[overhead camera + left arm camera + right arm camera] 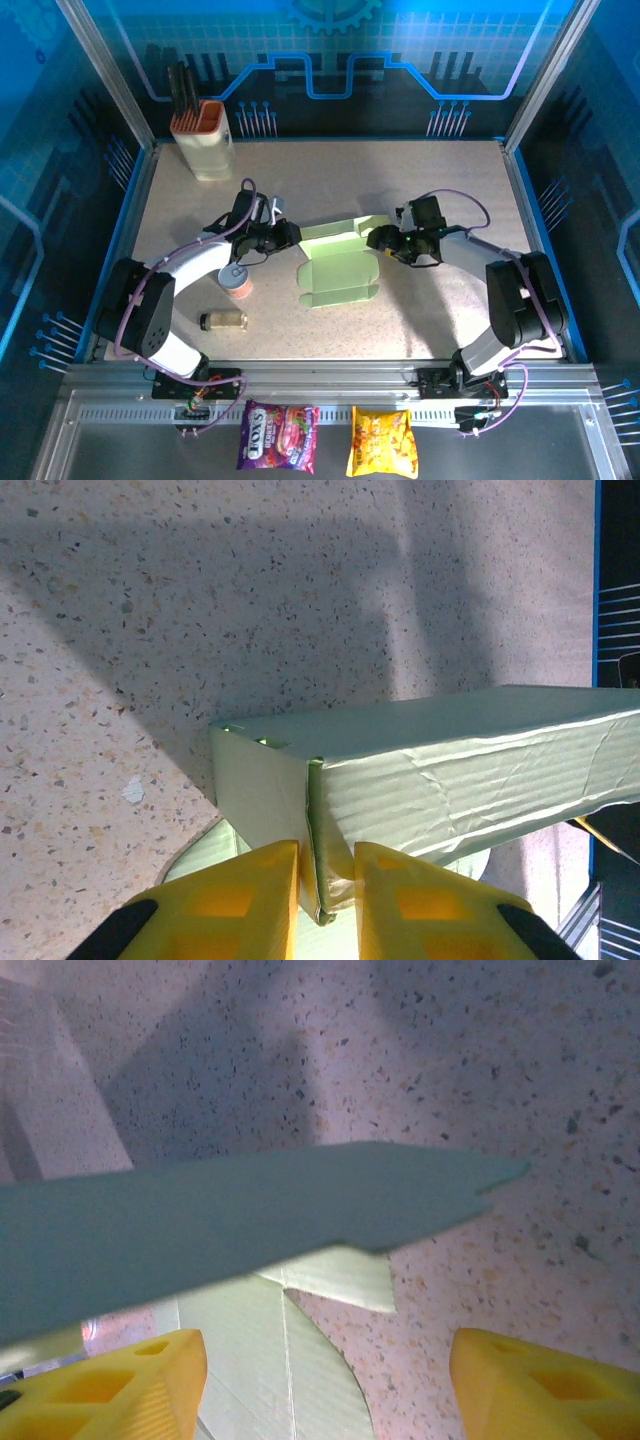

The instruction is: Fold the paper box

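The paper box (340, 272), pale mint-green card, lies partly folded at the table's middle, with its back wall raised. My left gripper (288, 236) is at the wall's left end. In the left wrist view its yellow fingers (250, 890) are shut on a doubled corner edge of the paper box (450, 780). My right gripper (381, 240) is at the wall's right end. In the right wrist view the right gripper (325, 1370) stands open, with a flap of the paper box (250, 1220) hanging just ahead of its fingers (150, 1380) and nothing between them.
A cream holder with an orange rim (205, 138) holds dark tools at the back left. A small tin can (237, 283) and a bottle lying on its side (224, 320) sit left of the box. Two snack packets (278, 436) (382, 443) lie on the front rail.
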Available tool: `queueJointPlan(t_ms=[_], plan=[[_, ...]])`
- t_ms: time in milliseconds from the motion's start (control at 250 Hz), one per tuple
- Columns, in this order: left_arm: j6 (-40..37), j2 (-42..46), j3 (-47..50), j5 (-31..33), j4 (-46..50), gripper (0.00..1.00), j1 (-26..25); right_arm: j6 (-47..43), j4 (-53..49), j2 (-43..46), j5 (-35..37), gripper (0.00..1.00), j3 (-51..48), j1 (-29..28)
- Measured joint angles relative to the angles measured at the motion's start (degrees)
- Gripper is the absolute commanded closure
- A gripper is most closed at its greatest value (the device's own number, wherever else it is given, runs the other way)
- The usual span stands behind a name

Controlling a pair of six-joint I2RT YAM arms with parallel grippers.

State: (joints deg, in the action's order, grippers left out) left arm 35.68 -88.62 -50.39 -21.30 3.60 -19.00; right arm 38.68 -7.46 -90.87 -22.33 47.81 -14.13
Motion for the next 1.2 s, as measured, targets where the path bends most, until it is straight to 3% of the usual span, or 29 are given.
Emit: queueJointPlan(t_ms=[172, 352, 527, 1199], plan=[[0.26, 0.0, 0.04, 0.0, -0.31, 0.78, 0.0, 1.86, 5.35, -1.22, -1.31, 0.39, -0.26, 0.0], [0.26, -0.02, 0.09, -0.02, -0.44, 0.78, 0.0, 2.97, 9.4, -1.18, -3.08, 0.53, -0.37, -0.15], [0.39, -0.15, 0.09, -0.24, -0.5, 0.78, 0.0, 4.22, 11.78, -1.07, -3.87, 0.62, -0.68, -1.46], [0.42, -0.48, 0.09, -1.09, -1.14, 0.78, 0.11, 7.96, 18.75, -8.07, -3.06, 0.79, -0.68, -6.1]])
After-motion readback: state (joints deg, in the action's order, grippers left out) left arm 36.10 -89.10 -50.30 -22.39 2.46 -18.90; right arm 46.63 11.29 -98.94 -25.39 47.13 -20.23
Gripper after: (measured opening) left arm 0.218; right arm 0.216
